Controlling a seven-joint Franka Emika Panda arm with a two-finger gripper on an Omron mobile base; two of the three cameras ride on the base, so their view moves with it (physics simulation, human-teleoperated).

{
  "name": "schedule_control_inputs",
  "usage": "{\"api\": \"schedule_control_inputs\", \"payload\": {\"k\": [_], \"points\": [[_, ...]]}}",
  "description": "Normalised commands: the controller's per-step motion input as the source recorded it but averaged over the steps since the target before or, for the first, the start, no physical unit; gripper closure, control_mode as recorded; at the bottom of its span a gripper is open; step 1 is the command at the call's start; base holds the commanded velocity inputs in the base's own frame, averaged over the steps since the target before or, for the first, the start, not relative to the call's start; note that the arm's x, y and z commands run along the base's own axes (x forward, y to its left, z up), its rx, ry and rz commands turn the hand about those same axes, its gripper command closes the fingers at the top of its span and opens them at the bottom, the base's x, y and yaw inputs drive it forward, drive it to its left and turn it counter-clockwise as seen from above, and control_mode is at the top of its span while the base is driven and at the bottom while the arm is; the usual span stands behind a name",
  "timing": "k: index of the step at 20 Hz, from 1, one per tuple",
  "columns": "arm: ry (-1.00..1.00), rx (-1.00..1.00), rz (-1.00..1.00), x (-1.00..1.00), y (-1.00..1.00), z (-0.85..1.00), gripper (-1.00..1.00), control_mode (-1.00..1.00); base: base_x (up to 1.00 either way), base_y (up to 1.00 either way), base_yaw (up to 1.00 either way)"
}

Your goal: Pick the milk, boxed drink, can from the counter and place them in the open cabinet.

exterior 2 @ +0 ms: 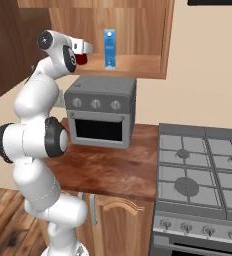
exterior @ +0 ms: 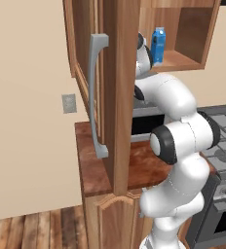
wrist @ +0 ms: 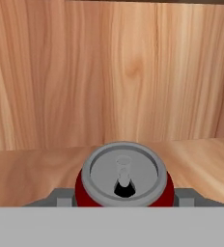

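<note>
Two fingers (wrist: 124, 198) of mine grip the can (wrist: 124, 181), its long axis upright, silver top facing up, just left of the upright milk (exterior 2: 109, 48) in the cabinet (exterior 2: 138, 67).

Can (wrist: 124, 181) between fingers: red body, silver-grey top. Milk (exterior 2: 109, 48) beyond hand: blue carton, white marks. Cabinet (wrist: 114, 72) ahead of hand: light-brown wood grain. Counter (exterior 2: 103, 165) below hand: reddish-brown.
</note>
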Motion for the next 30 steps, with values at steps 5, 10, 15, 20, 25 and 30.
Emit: {"api": "schedule_control_inputs", "payload": {"k": [5, 10, 15, 20, 25, 30], "points": [[0.0, 0.0, 0.0, 0.0, 0.0, 0.0, 1.0, -1.0, 0.0, 0.0, 0.0], [0.0, 0.0, 0.0, 0.0, 0.0, 0.0, -1.0, -1.0, 0.0, 0.0, 0.0], [0.0, 0.0, 0.0, 0.0, 0.0, 0.0, -1.0, -1.0, 0.0, 0.0, 0.0], [0.0, 0.0, 0.0, -0.25, 0.0, 0.0, -1.0, -1.0, 0.0, 0.0, 0.0], [-0.01, 0.0, 0.0, -0.72, 0.01, 0.0, -1.0, -1.0, 0.0, 0.0, 0.0], [-0.03, 0.01, 0.0, -1.0, 0.01, 0.0, -1.0, -1.0, 0.0, 0.0, 0.0]]}}
